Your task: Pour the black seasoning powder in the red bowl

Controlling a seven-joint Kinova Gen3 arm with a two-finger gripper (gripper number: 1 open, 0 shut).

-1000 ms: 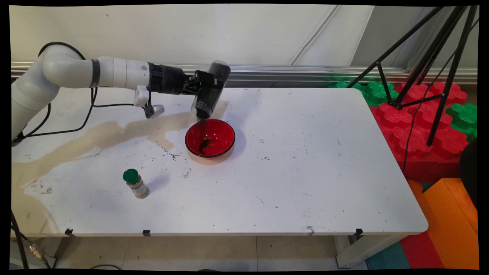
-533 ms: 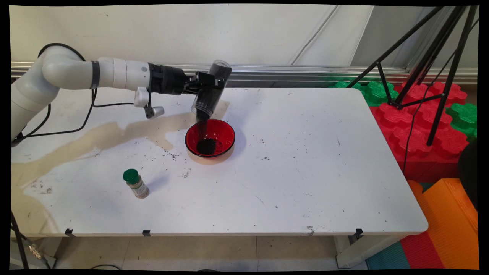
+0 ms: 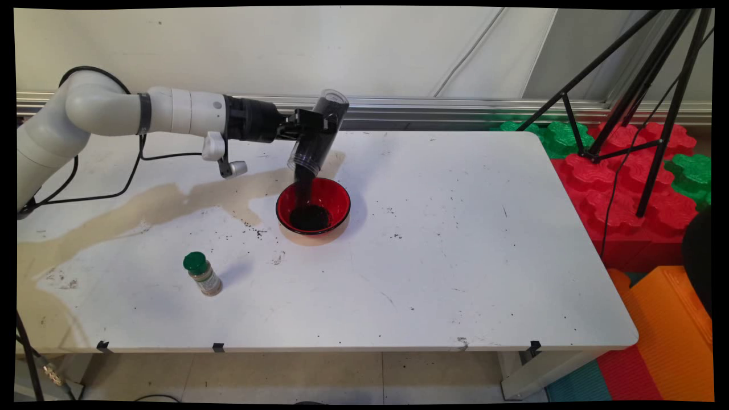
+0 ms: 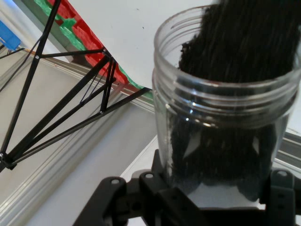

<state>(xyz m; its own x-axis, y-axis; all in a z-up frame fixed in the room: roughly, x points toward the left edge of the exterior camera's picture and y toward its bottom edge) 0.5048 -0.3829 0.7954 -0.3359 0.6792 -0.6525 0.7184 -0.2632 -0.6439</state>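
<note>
My gripper [image 3: 310,134] is shut on a clear plastic jar [image 3: 319,134] of dark grains, held tipped mouth-down above the back rim of a red bowl [image 3: 333,196]. A dark stream falls from the jar's mouth into the bowl, where a black heap [image 3: 309,217] lies. In the hand view the jar [image 4: 225,122] fills the right side, its threaded mouth toward the camera, grains sliding out, with the gripper [image 4: 207,193] clamped round its body.
A small spice bottle with a green cap [image 3: 202,274] stands at the table's front left. My arm's tan shadow [image 3: 142,205] and scattered dark specks mark the white table [image 3: 455,256]. A black tripod [image 3: 655,85] and coloured foam blocks [image 3: 626,188] stand to the right.
The jar has tipped further and shifted slightly right. The thin trickle has grown into a steady stream, and the dark heap in the bowl has grown.
</note>
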